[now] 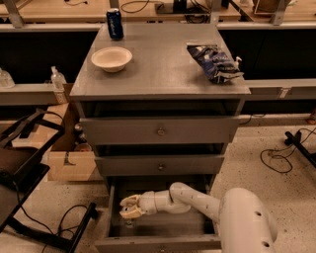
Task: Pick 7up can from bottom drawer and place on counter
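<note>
This looks like a robotics lab or workshop rather than a home. A plain grey cabinet (pixel 163 131) of 3 drawers stands on a speckled hard floor (pixel 276 202). Long light wooden benches (pixel 59 10) run behind it, with wiring and equipment on top. Loose black cables (pixel 276 160) trail over the floor at the right. At the left sit a cardboard box (pixel 74 165) and a black metal frame (pixel 29 148). A white robot arm (pixel 197 200) reaches into the open bottom drawer (pixel 158 243), with its gripper (pixel 129 207) inside toward the left.

Bottom drawer (pixel 168 229) open, claw (pixel 128 207) inside near its left wall, above a barely visible 7up can (pixel 129 223).
</note>
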Motion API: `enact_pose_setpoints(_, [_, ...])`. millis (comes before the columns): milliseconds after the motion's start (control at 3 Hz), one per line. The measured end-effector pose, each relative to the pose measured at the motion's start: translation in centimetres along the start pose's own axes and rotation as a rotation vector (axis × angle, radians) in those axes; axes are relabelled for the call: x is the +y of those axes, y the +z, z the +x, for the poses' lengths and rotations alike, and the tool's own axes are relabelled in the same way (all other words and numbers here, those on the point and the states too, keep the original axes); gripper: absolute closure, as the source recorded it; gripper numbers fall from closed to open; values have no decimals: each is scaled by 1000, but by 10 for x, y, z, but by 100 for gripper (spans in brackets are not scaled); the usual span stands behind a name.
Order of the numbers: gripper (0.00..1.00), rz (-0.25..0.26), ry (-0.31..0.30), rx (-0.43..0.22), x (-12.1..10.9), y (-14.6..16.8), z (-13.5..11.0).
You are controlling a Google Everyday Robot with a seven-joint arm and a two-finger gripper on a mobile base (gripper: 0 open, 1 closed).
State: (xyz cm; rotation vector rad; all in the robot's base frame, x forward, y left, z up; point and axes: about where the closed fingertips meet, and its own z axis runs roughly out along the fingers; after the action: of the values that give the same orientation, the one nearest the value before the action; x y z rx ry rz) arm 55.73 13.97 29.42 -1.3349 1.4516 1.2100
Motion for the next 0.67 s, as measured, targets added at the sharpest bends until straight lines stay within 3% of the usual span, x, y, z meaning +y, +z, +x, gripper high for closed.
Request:
enact_pose_setpoints(333, [100,25,2,-15,10,-23,-73])
enact_pose_setpoints(667, [100,56,25,-34,48,-65,-190])
